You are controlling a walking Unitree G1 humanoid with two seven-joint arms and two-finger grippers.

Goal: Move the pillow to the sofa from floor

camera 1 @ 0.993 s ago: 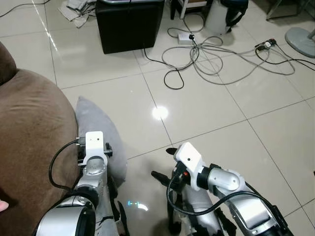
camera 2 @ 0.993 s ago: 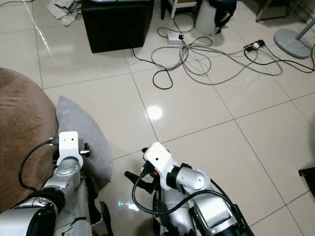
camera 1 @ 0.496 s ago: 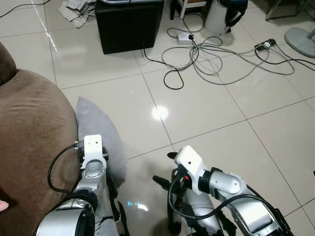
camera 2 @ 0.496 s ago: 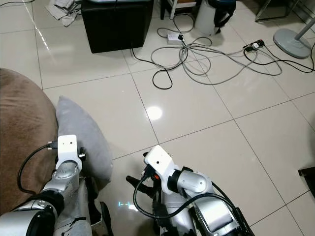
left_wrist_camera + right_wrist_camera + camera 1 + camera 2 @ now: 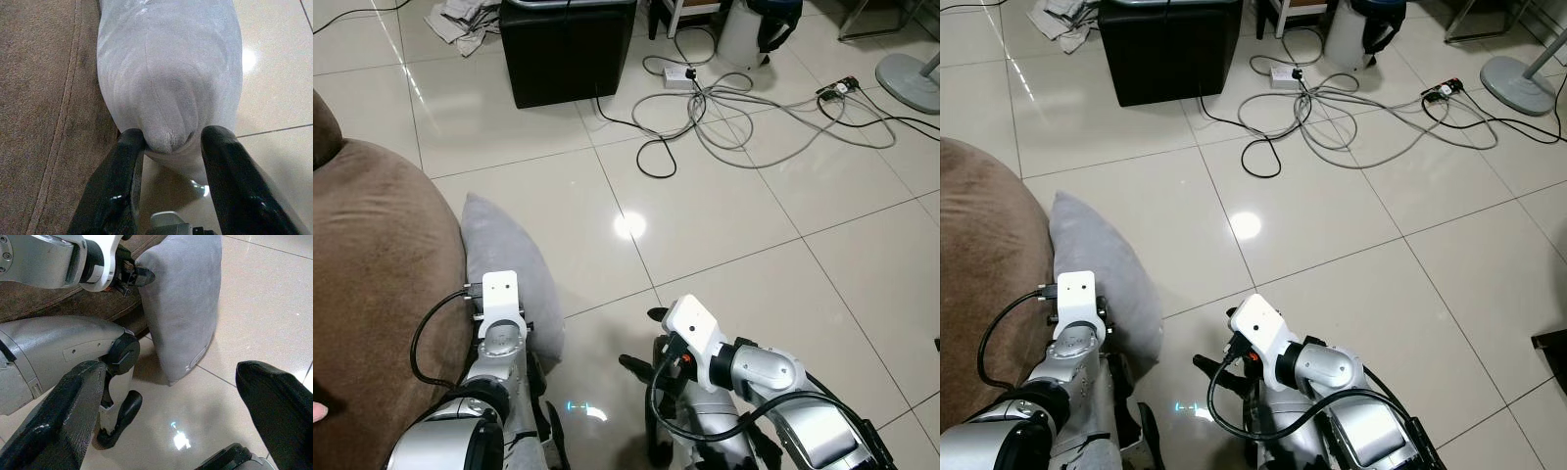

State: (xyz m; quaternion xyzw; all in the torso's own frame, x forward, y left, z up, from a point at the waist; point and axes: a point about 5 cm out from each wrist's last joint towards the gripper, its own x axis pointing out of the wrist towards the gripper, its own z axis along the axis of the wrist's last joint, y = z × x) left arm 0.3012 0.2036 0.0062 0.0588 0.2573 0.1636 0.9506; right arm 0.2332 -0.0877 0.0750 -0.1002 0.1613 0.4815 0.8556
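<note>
Grey and upright, the pillow (image 5: 509, 259) stands on edge on the glossy tiled floor (image 5: 724, 235), pressed against the side of the brown sofa (image 5: 372, 284), as seen from the left eye. The left gripper (image 5: 168, 147) sits low at the pillow's near end, beneath its white wrist block, while the right gripper (image 5: 641, 338) hangs over bare tile just beside the pillow, apart from it. Farther back, a black box (image 5: 568, 44) stands beside a tangle of cables (image 5: 724, 98) and a crumpled cloth (image 5: 460, 20). The right eye repeats the scene, with the base of a fan (image 5: 1523, 73) at the far right. In the left wrist view, the two black fingers (image 5: 117, 181) are spread to either side of the pillow's rounded corner, close against it but not visibly clamped. In the right wrist view, the right gripper's fingers (image 5: 63, 416) are wide apart with nothing between them, and beyond them the pillow rests on the floor against the sofa, the left arm's fingertips at its upper edge.
</note>
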